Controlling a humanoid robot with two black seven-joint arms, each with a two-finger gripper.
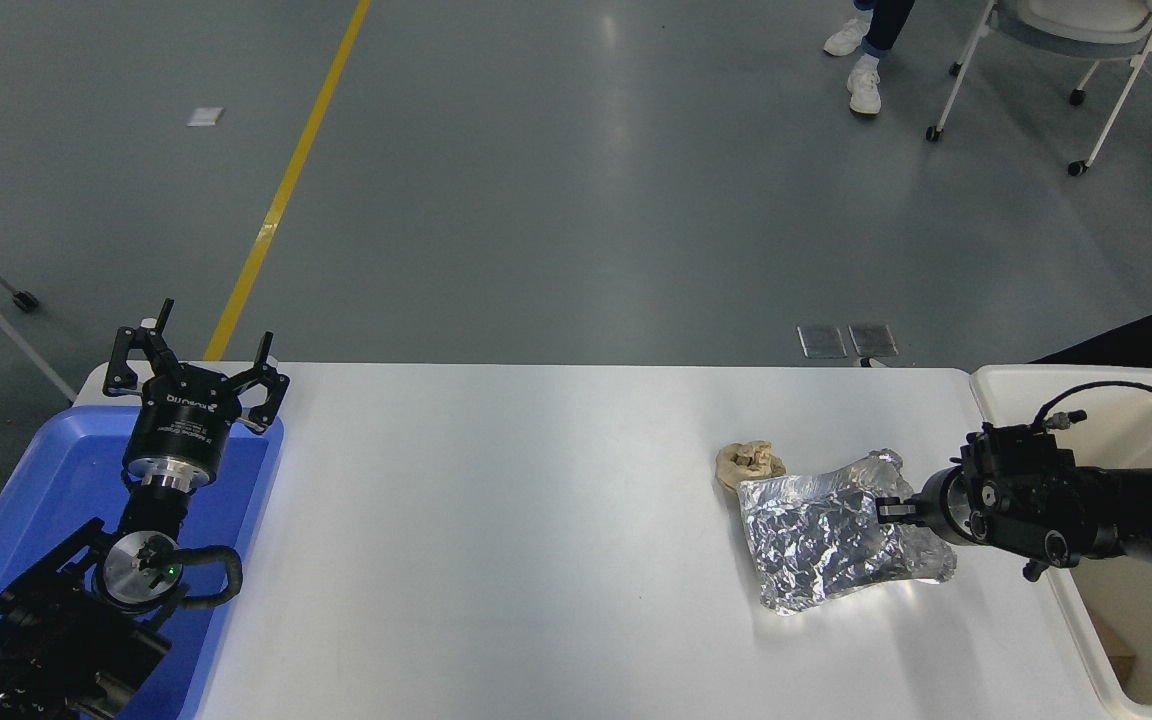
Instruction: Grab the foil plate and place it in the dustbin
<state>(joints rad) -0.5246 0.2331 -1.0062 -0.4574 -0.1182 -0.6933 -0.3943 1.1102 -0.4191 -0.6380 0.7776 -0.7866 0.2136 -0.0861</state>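
Lower left of the frame: the left arm is parked over a blue tray (36, 500), its left gripper (194, 352) pointing toward the top of the frame with fingers spread wide and nothing between them.

Lower right: the dustbin (1066, 610) stands against the right edge of the table (496, 520); only its left wall, part of the rim and part of the inside are in frame. Nothing silver shows in the part of the interior that can be seen.

Right of centre: the right arm enters from the right edge, lying across the bin's left rim and pointing toward the left of the frame. The right gripper (894, 510) is at the right-hand rim of the foil plate (821, 535), fingers drawn close together on the foil edge. Judged as a pinch on the rim; the contact itself is small in the picture.

The plate is on the table, right of centre and beside the bin but outside it. Its upper edge appears raised, so it seems tilted rather than flat; whether the lower edge has left the table cannot be told. Its long axis runs roughly from the lower left toward the upper right, the right end pointing at the gripper and the bin.

Just beyond the plate's upper left corner sits a paper ball (749, 461), close to or touching the foil.

Progress: the grip looks made; lift, carry and release into the bin are left.

Top of the frame: a person's shoes (861, 60) and a chair (1066, 40) on the floor.
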